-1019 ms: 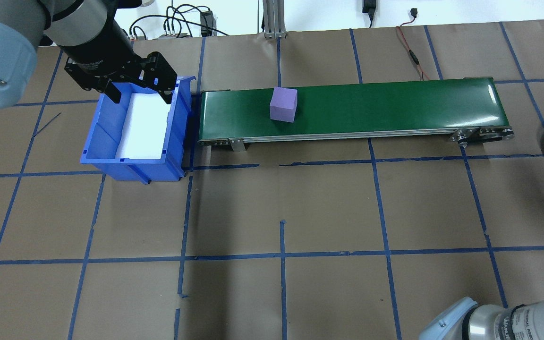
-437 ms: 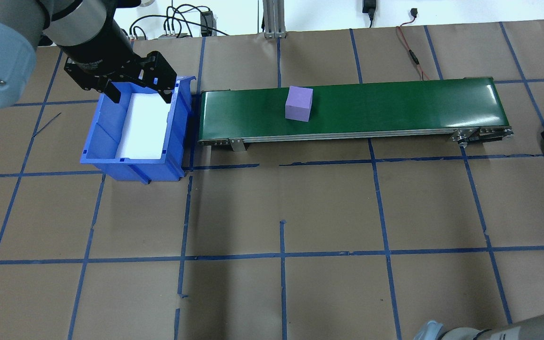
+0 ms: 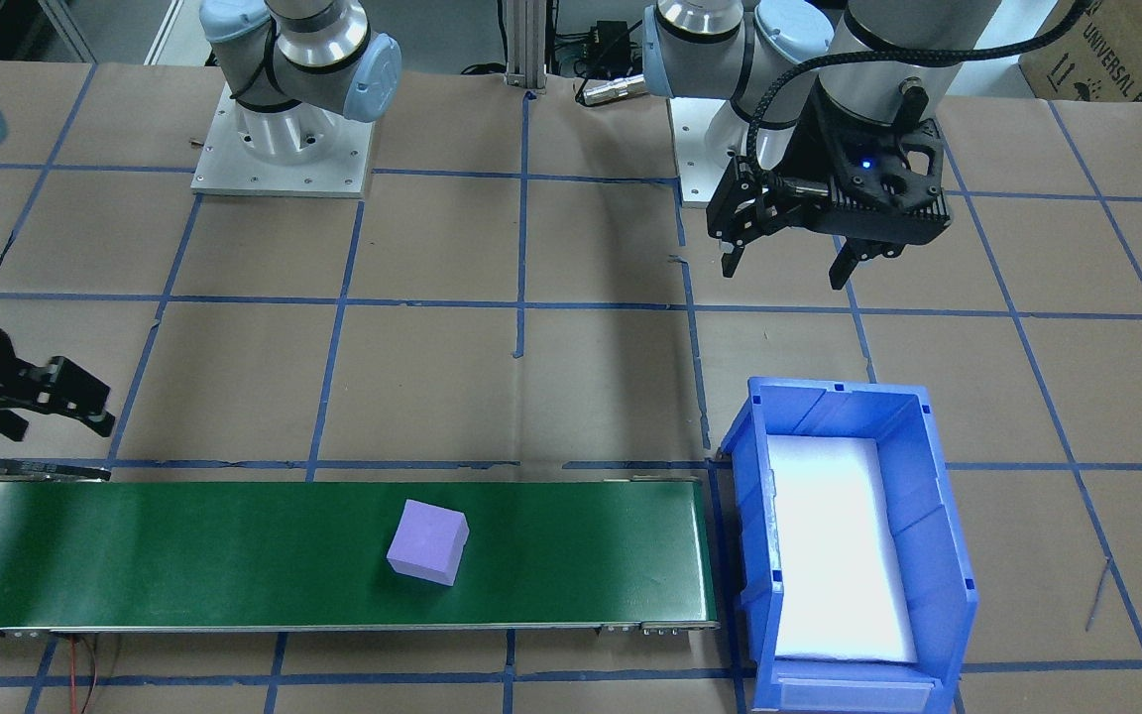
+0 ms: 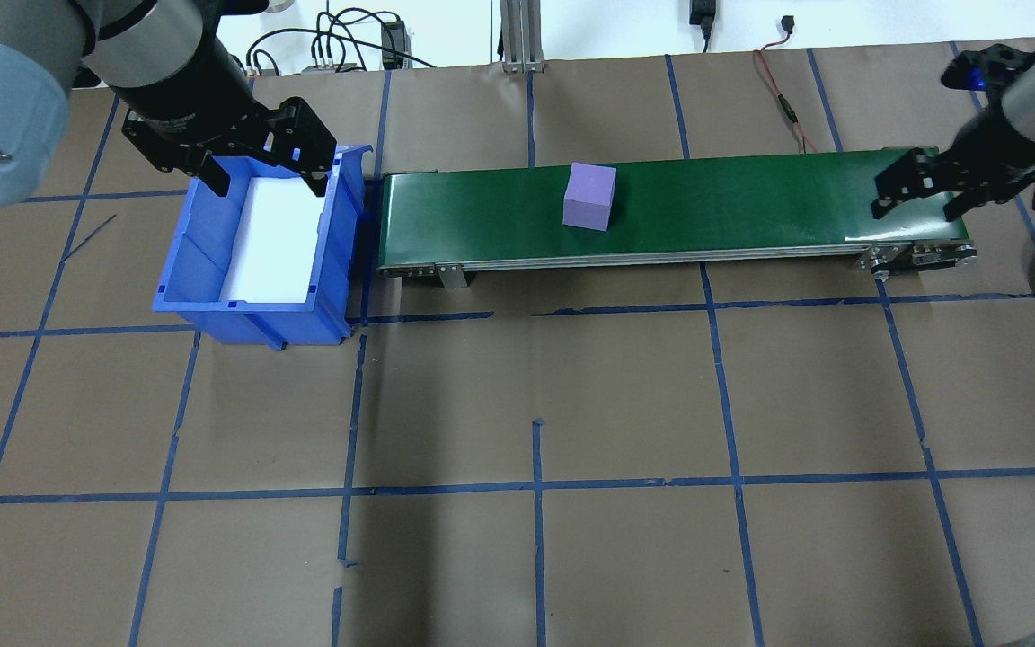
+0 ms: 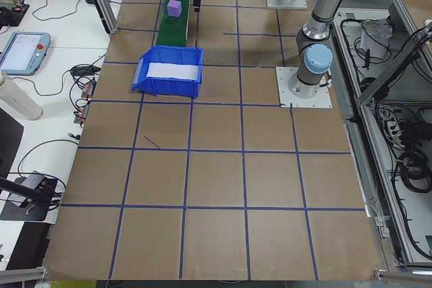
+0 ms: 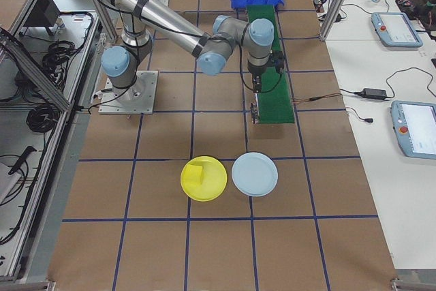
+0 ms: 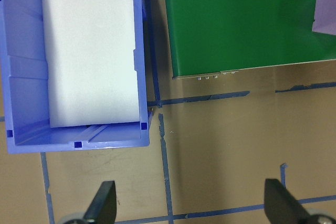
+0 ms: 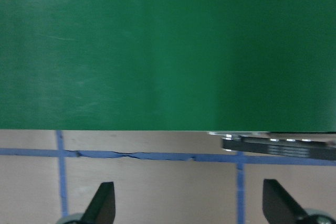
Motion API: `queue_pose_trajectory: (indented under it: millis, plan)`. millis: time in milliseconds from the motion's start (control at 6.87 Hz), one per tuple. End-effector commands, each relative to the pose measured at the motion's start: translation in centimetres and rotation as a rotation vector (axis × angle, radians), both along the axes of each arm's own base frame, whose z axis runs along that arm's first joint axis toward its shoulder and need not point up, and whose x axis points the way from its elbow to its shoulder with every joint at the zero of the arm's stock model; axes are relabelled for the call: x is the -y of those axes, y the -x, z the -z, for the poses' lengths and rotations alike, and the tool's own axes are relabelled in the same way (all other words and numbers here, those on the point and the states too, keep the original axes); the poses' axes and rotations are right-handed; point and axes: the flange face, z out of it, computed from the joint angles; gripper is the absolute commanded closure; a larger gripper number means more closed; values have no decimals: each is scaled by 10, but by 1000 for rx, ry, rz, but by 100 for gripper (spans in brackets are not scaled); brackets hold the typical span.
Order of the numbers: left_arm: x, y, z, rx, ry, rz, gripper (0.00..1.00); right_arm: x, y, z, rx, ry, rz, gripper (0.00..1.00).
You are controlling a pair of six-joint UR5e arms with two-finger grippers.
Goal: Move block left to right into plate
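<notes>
Overhead exterior view: the purple block (image 4: 589, 196) sits on the green conveyor belt (image 4: 751, 202), about a third of the way along from the end beside the blue bin (image 4: 261, 247). The left tool (image 4: 264, 175) hangs beside the bin's near corner with its fingers spread wide and nothing between them; white foam (image 4: 270, 238) lines the bin floor. The right tool (image 4: 920, 196) hovers over the belt's other end, fingers also apart and empty, well away from the block. In the exterior right view, the yellow plate (image 6: 204, 178) lies on the bench beyond the belt's end, just beside a pale blue plate (image 6: 254, 174), with a yellow cube (image 6: 196, 174) already on it.
</notes>
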Motion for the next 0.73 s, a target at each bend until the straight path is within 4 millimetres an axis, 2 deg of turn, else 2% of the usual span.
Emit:
queue_pose_trajectory:
  millis: [0, 146, 291, 437, 582]
  plan:
    - [0, 0, 0, 0, 0, 0, 0, 3, -116, -7, 22, -8, 33, 0]
    - [0, 0, 0, 0, 0, 2, 0, 8, -161, -21, 27, 11, 61, 0]
    - [0, 0, 1, 2, -3, 3, 0, 14, -171, -14, 68, -4, 88, 0]
    - [0, 0, 2, 2, -4, 3, 0, 23, -173, -5, 91, -3, 91, 0]
    - [0, 0, 1, 2, -3, 3, 0, 36, -172, -6, 96, 4, 123, 0]
